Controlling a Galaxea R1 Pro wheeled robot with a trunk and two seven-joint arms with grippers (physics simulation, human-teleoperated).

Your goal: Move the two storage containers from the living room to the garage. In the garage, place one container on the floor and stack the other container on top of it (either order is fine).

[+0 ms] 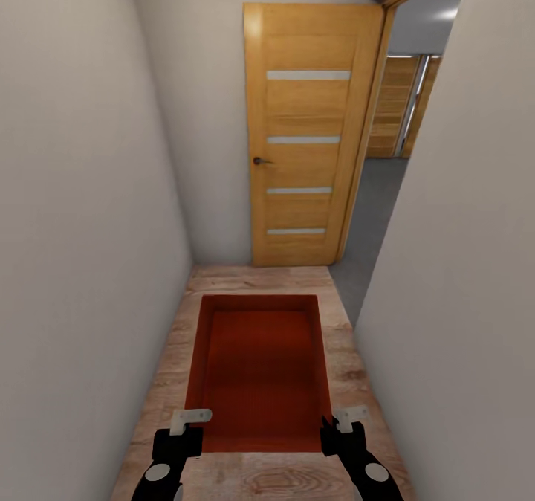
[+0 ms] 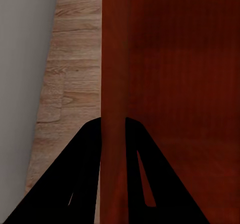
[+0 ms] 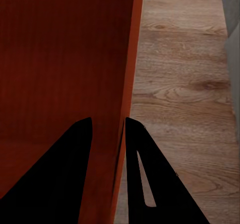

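Both arms are reaching forward from the bottom edge of the head view, black forearms angled slightly inward. The left gripper (image 1: 186,430) is sitting at lower left of the frame, its fingers (image 2: 85,154) pinching the left wall of the storage container (image 1: 260,367). The right gripper (image 1: 336,430) is mirroring it at lower right, fingers (image 3: 145,154) straddling and clamping the right wall.

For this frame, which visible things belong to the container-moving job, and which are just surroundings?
Job:
- storage container, carried
- left gripper, clamped on its left wall
- right gripper, clamped on its right wall

Surroundings:
- grey floor beyond the doorway
- open wooden door
- hallway walls
- wood-plank flooring
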